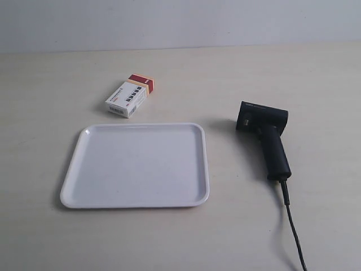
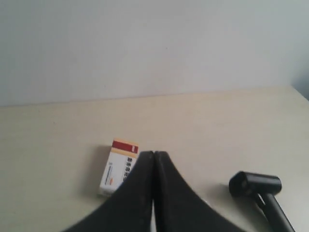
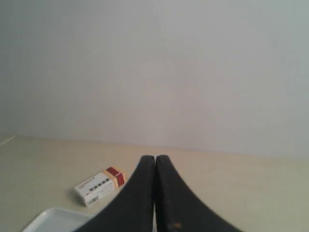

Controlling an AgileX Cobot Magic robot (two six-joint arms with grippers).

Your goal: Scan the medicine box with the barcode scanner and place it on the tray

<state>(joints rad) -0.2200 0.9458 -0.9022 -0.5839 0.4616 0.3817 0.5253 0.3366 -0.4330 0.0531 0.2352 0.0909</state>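
The medicine box [image 1: 129,96] lies flat on the table just behind the tray [image 1: 135,197], its dark red and tan end pointing away. The barcode scanner [image 1: 266,135] lies on its side to the tray's right, its cable [image 1: 294,228] trailing toward the front edge. No arm appears in the exterior view. In the left wrist view my left gripper [image 2: 154,153] is shut and empty, with the box [image 2: 117,166] partly behind one finger and the scanner [image 2: 258,191] off to the side. My right gripper [image 3: 155,158] is also shut and empty, with the box [image 3: 99,186] and a tray corner [image 3: 50,220] beyond it.
The pale wooden table [image 1: 316,73] ends at a plain light wall [image 1: 180,22] at the back. Only the box, tray and scanner lie on it.
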